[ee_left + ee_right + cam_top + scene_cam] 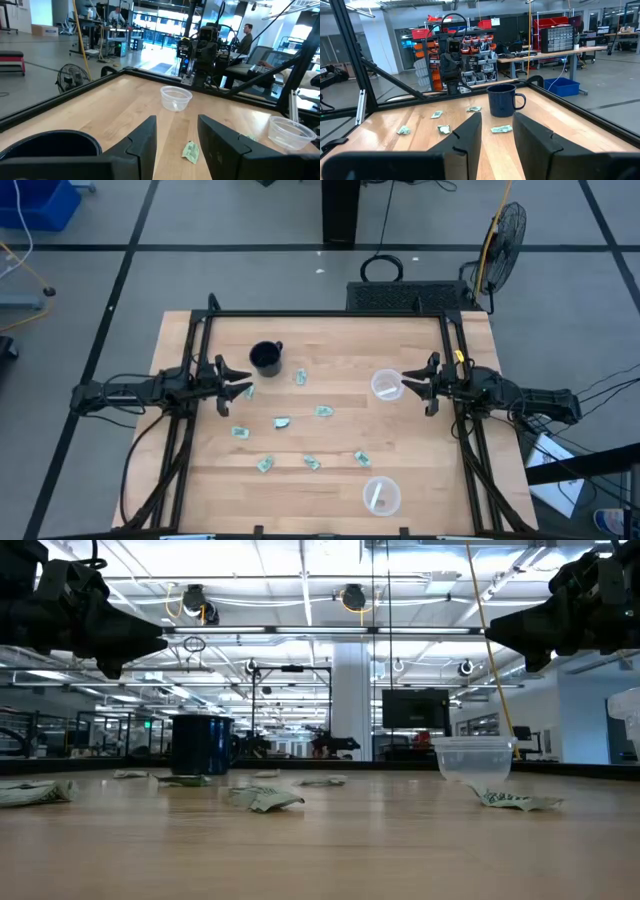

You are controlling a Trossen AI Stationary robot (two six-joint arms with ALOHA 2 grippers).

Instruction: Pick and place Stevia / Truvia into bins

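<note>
Both grippers, left (pixel 244 384) and right (pixel 408 383), hover open and empty (banknotes (pixel 282 422) scattered between them)

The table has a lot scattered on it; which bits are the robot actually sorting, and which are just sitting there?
Part of the job:
- banknotes, green and white, scattered over the wood
- clear cup by the right tool
- second clear cup at the near edge
- left tool, open, empty

Just lying about:
- black mug
- fan on the floor
</note>
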